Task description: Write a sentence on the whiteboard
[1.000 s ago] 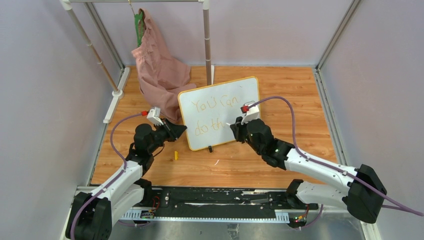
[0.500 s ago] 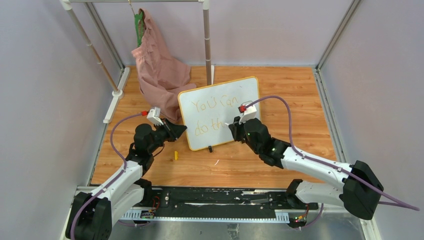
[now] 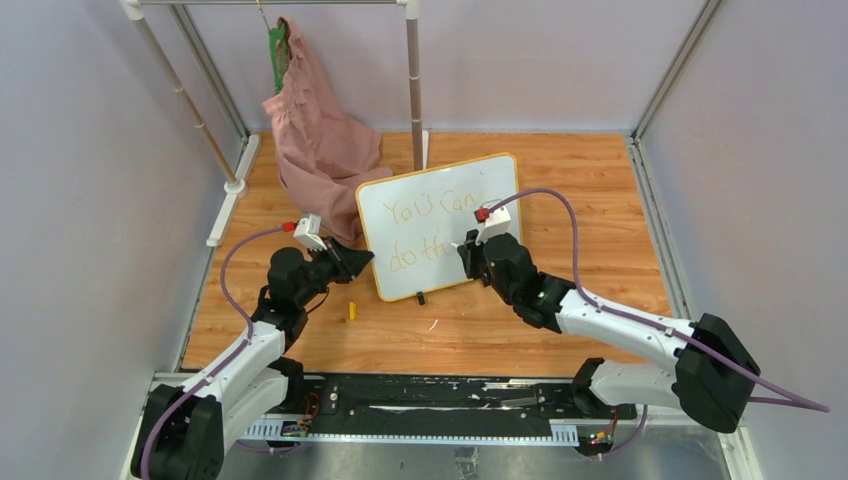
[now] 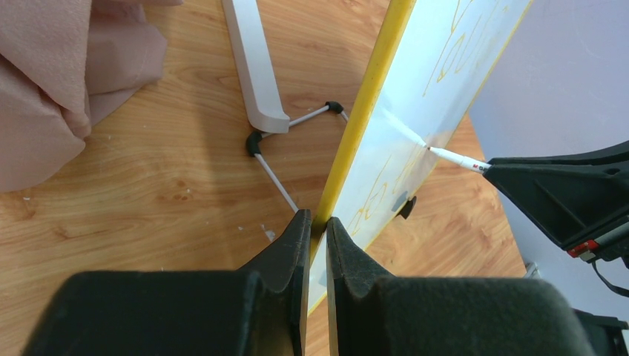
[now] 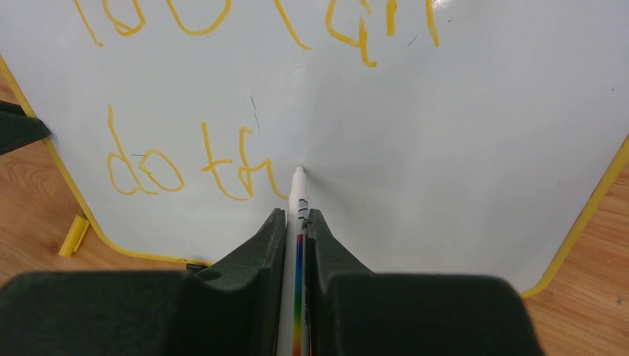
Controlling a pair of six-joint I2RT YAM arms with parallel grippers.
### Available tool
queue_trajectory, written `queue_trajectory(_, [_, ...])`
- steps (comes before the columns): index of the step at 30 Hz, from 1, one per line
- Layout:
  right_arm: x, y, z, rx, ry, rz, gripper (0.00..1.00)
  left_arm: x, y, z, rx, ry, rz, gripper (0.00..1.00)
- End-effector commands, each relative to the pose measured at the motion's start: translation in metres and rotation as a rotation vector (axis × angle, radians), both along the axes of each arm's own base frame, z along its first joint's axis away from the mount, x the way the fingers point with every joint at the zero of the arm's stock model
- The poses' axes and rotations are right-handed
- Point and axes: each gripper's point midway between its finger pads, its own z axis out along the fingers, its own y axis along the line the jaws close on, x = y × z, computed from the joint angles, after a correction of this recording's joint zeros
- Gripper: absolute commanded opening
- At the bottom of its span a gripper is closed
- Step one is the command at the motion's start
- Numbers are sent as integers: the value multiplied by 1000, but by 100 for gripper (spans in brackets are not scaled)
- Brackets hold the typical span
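Pink garment [image 3: 318, 130], yellow cap [image 3: 352, 311]

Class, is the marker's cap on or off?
Off: the marker's bare tip rests against the whiteboard, beside the writing.

Reaches forward with left arm [image 3: 245, 345], elbow low, wrist roughly level. Pinches left edge of whiteboard [image 4: 369, 111] with left gripper [image 4: 315, 219], one finger either side of frame, narrow gap between. Stretches right arm [image 3: 610, 318] forward and inward from base. Clamps marker [image 5: 299, 194] in right gripper [image 5: 297, 215], fingers tight on barrel, tip touching board face.
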Motion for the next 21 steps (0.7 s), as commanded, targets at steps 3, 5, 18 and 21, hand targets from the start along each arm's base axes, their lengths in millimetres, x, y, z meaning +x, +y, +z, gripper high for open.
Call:
queue_trajectory(3, [14,-3,16,24,-42,-43,0,1,-3,15,-26,-56,-8,0])
queue_trajectory(5, [14,-2,14,23,-37,-40,0,1,-3,15,-26,-56,-8,0])
queue_trajectory(18, [5,-5,-9,6,19,-29,0,1,-3,16,-26,-56,-9,0])
queue_trajectory(21, [1,-8,-16,2,40,-27,0,1,-3,15,-26,-55,-9,0])
